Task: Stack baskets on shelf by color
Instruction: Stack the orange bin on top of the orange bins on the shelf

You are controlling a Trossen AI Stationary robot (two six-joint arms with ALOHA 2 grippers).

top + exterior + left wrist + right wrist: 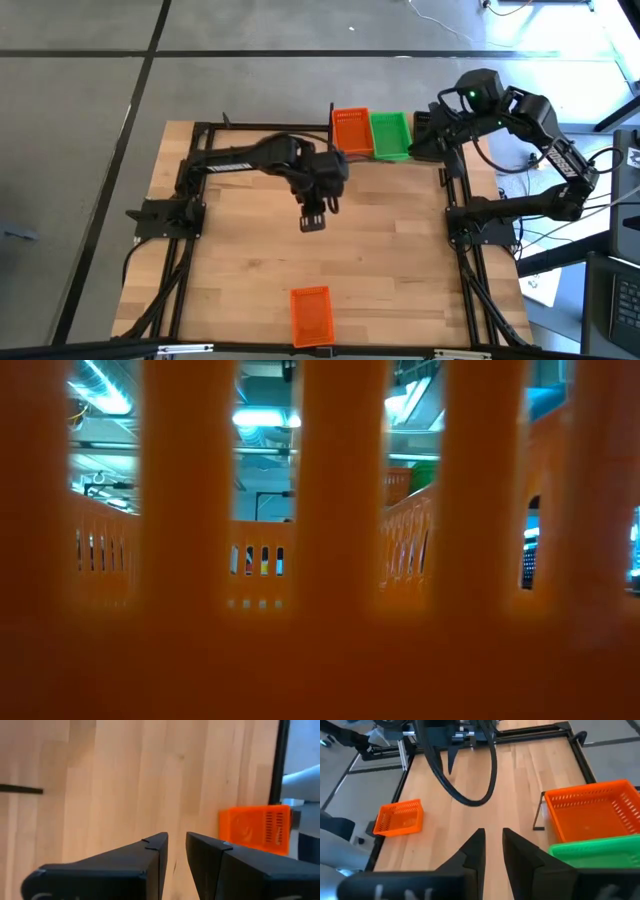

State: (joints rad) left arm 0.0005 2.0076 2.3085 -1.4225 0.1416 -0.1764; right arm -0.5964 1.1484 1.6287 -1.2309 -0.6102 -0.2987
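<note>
An orange rectangular plastic mesh basket (351,131) and a bright green rectangular plastic mesh basket (389,135) sit touching at the far edge of the wooden surface (240,260), both empty. A second empty orange mesh basket (311,315) lies alone at the near edge. The left gripper (312,222) hangs mid-surface, its fingers (155,852) narrowly parted around nothing. The right gripper (490,842) hovers by the green basket, also narrowly parted, empty.

Four mesh-sided baskets in sight: one orange basket (351,131) and one green basket (390,135) side by side, touching, upright at the table's far edge; another orange basket (311,315) alone at the near edge, upright, well apart from both; a black one beside the green one, partly hidden by the right arm
</note>
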